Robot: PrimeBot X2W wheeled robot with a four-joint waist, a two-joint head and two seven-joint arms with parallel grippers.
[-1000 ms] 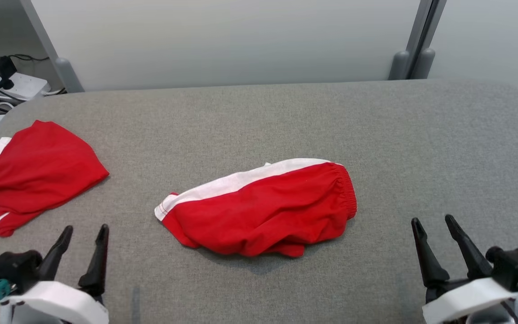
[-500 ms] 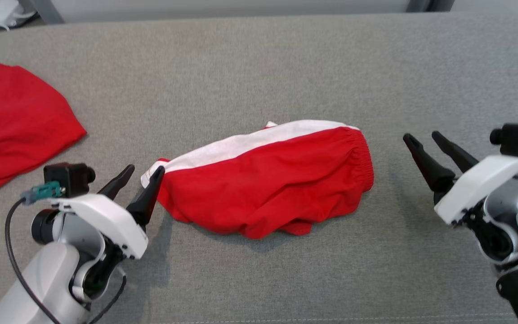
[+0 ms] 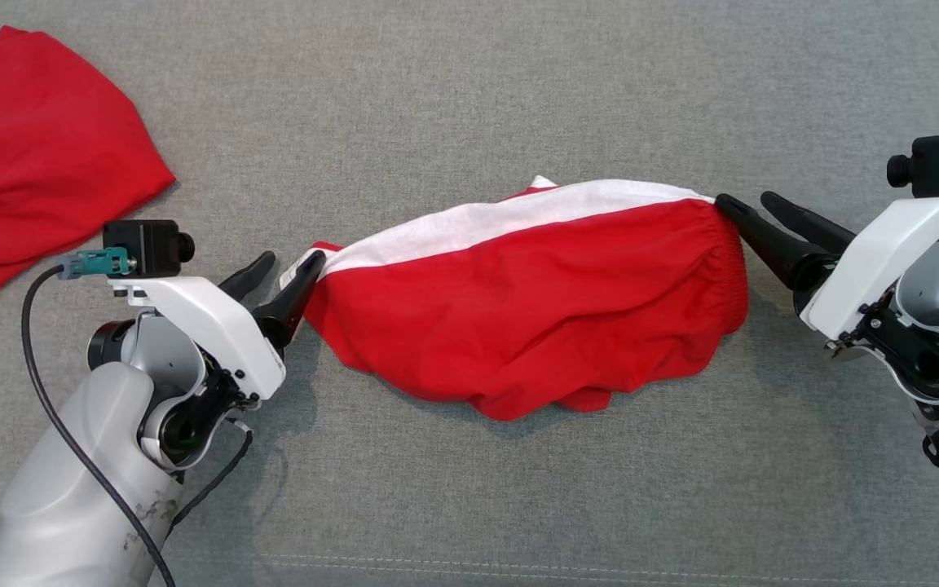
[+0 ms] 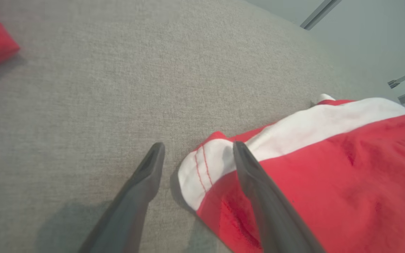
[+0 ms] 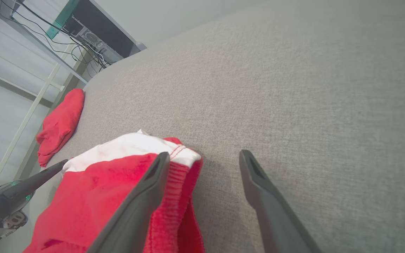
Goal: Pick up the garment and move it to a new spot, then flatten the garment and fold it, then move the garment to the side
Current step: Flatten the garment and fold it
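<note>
The garment [image 3: 535,302] is a pair of red shorts with a white side stripe, lying crumpled on the grey table [image 3: 518,81]. My left gripper [image 3: 294,258] is open at its left end. In the left wrist view the white hem corner [image 4: 202,168] lies between the fingers of the left gripper [image 4: 198,144], and one finger [image 4: 255,179] rests over the garment [image 4: 346,168]. My right gripper [image 3: 745,198] is open at the elastic waistband end. In the right wrist view the right gripper [image 5: 204,154] has its left finger [image 5: 146,196] over the garment [image 5: 93,189] and the other over bare table.
A second red garment [image 3: 37,147] lies at the table's far left, also seen as a red garment [image 5: 60,126] near the table's edge in the right wrist view. Shelving and cables [image 5: 83,35] stand beyond that edge. Bare grey table lies in front of and behind the shorts.
The head camera has tilted down. Both open grippers have moved in from the near corners to the two ends of the garment, the right one reaching the waistband.
</note>
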